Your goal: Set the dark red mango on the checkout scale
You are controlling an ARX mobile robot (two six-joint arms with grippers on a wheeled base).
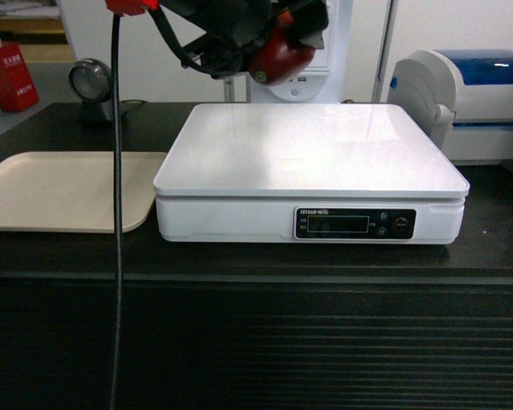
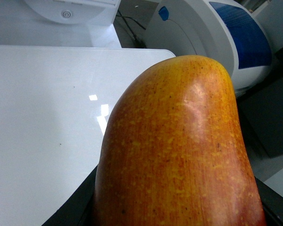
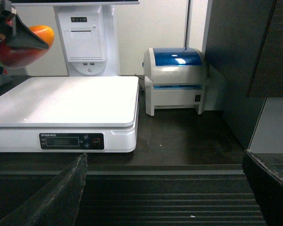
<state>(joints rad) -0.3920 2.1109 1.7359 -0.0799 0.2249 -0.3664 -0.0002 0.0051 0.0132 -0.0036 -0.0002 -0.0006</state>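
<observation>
Holding the dark red mango (image 1: 282, 53) in the air, the left jaws (image 1: 269, 38) are closed on the fruit at the top of the head view, above the far edge of the scale (image 1: 312, 149) and not touching it. In the left wrist view the mango (image 2: 179, 150) fills the space between the dark jaw faces, its orange-yellow end pointing outward, with the white platform of the scale (image 2: 42, 122) below and to one side of it. The right wrist view shows the same fruit (image 3: 23, 44) at the upper left, red below and orange at the tip, clamped by a dark finger and clear of the platform. The scale sits on the black tabletop of the checkout (image 1: 256, 342), its display strip (image 1: 355, 224) facing the robot. Beside the scale, well apart from the left jaws, lies a beige tray (image 1: 60, 192); a white-and-blue printer (image 1: 470, 102) stands on the opposite side; a round scanner (image 1: 90, 81) is behind the tray. A black cable (image 1: 116, 213) hangs down in front of the tray. The right jaws (image 3: 165, 193) stand open and hold nothing, their dark fingers (image 3: 52, 197) set wide apart, low before the ribbed front of the checkout, well apart from the mango.
</observation>
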